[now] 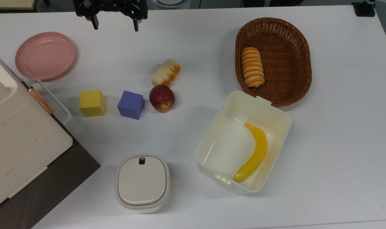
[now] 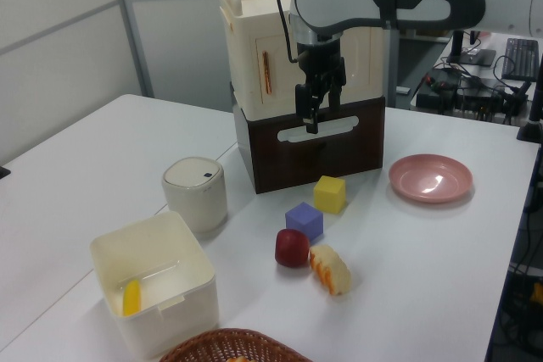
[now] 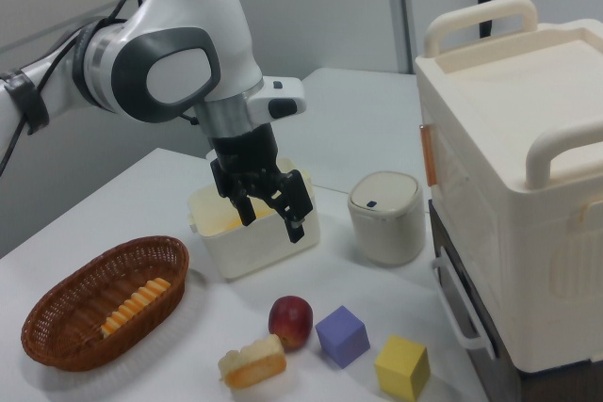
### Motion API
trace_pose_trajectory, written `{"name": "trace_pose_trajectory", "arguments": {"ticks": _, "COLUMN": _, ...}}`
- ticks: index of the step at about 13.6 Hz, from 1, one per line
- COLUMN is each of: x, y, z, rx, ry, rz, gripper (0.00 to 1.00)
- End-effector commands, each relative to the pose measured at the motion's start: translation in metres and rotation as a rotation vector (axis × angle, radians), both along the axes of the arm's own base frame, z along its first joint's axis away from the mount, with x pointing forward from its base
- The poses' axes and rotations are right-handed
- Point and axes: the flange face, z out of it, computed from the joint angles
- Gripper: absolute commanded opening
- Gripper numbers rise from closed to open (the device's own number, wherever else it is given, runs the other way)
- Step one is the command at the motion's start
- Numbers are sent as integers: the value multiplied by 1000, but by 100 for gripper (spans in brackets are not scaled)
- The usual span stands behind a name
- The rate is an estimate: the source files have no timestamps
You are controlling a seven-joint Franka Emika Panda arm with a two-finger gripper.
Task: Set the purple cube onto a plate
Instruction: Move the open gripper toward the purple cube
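This is a robotics lab or test room set up inside an office. A wide white table (image 2: 102,150) carries toy food and plain containers laid out like props, and a white-and-grey robot arm (image 3: 170,72) reaches over it from the left of the right view. At the upper right of the left view stands a second desk (image 2: 501,61) crowded with a keyboard (image 2: 519,55), cables and dark equipment. Pale grey partition panels (image 2: 59,48) with metal strips close off the background at the upper left of the left view.
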Motion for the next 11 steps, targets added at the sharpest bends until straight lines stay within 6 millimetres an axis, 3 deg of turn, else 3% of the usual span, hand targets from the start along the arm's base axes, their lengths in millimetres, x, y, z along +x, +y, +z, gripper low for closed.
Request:
{"name": "trace_pose_trajectory", "arguments": {"ticks": 1, "x": -10, "y": 8, "z": -2, "rx": 3, "ry": 39, "rz": 17, "gripper": 100}}
{"name": "trace_pose_trajectory", "arguments": {"ticks": 3, "x": -9, "y": 19, "z": -5, "rx": 4, "ry": 51, "rz": 34, "gripper": 100}}
{"name": "trace_pose_trajectory", "arguments": {"ticks": 10, "x": -6, "y": 27, "z": -17, "rx": 3, "ry": 70, "rz": 23, "gripper": 100}}
{"name": "trace_pose_trajectory", "arguments": {"ticks": 11, "x": -5, "y": 27, "z": -27, "rx": 3, "ry": 80, "rz": 13, "gripper": 100}}
